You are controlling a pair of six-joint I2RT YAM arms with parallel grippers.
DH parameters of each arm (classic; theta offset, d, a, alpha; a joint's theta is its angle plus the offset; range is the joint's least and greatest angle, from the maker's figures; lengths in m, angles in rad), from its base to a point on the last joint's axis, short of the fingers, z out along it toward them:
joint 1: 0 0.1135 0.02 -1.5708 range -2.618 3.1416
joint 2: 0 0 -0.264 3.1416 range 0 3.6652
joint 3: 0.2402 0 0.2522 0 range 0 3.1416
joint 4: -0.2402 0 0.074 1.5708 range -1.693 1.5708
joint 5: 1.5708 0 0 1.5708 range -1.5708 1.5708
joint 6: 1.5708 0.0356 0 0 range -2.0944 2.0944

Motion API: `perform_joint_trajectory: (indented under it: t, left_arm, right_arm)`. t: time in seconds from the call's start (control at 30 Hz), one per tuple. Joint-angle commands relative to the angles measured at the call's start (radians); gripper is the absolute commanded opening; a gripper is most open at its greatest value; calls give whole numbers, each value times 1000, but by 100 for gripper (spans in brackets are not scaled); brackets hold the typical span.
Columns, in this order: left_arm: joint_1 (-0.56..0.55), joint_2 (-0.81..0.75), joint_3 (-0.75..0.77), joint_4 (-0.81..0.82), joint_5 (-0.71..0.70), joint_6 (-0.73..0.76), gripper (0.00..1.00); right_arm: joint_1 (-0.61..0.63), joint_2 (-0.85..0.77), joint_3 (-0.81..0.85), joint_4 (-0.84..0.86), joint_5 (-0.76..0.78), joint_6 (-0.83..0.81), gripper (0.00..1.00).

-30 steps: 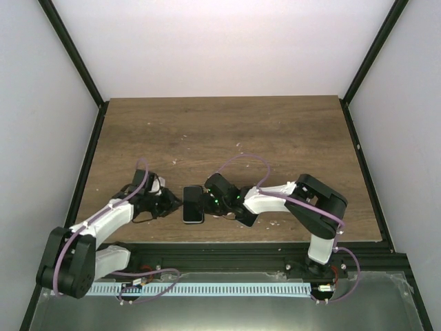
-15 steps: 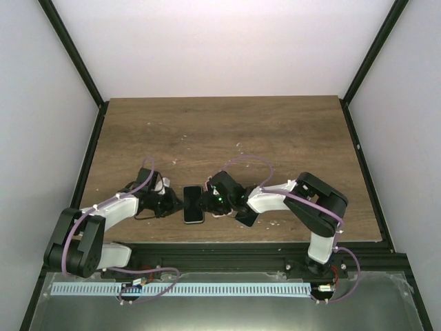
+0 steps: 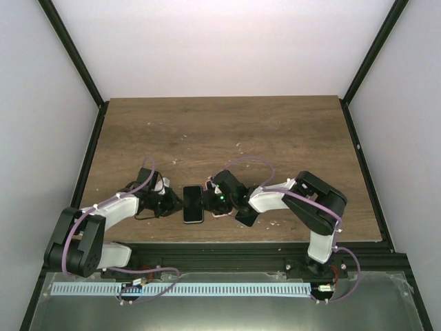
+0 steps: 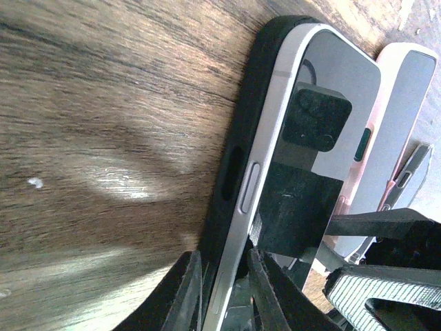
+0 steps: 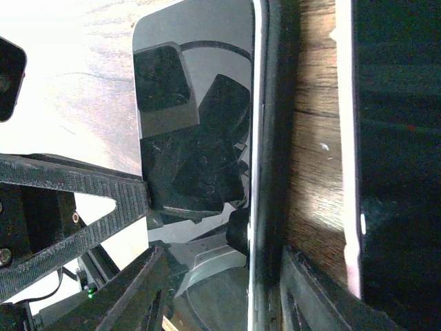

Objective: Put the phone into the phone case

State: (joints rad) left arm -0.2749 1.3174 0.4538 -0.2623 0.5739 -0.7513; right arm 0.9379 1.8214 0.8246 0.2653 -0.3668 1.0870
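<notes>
Wood desk (image 3: 227,131): phone (image 3: 193,204) lies screen-up on black case (image 4: 256,76) near front edge. Left gripper (image 4: 222,293) straddles its left edge, cannot tell if pinching. Right gripper (image 5: 220,289) jaws apart astride right edge.

Silver-edged phone (image 3: 193,204) sits on the black phone case (image 4: 253,103), its left side still above the case wall.

My gripper (image 5: 222,276): jaws apart, one finger low over the glass, the other over bare wood, with the phone's long edge running between them.
Phone (image 5: 207,41): glossy screen up, mirroring dark shapes, silver side to the right.
Phone case (image 5: 279,138): black wall hugging that silver side.
Left arm's ridged finger (image 5: 76,196): reaches in from the left, black pad on the glass.
Table (image 5: 317,138): narrow strip of wood grain.
Dark device (image 5: 400,138): pale-rimmed, across the strip, apart from the case.
</notes>
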Motion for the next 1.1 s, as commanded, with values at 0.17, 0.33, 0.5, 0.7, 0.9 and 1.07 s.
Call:
perform_joint_trajectory:
  t: [0.17, 0.33, 0.5, 0.7, 0.9, 1.07]
  left_arm:
    - [39, -16, -16, -27, -25, 25, 27]
    - [67, -43, -45, -10, 28, 19, 29]
    - [70, -49, -75, 19, 87, 27, 34]
    - [67, -52, -148, 153, 186, -48, 25]
    - [64, -72, -184, 225, 241, -94, 20]
    - [64, -60, -179, 214, 230, -83, 16]
  right_arm:
    - [11, 19, 27, 163, -70, 17, 46]
    - [12, 8, 24, 210, -79, 31, 46]
    - [12, 4, 23, 245, -79, 44, 46]
    - [12, 21, 24, 275, -97, 57, 46]
    - [12, 4, -12, 340, -136, 59, 45]
    - [13, 18, -30, 396, -176, 64, 39]
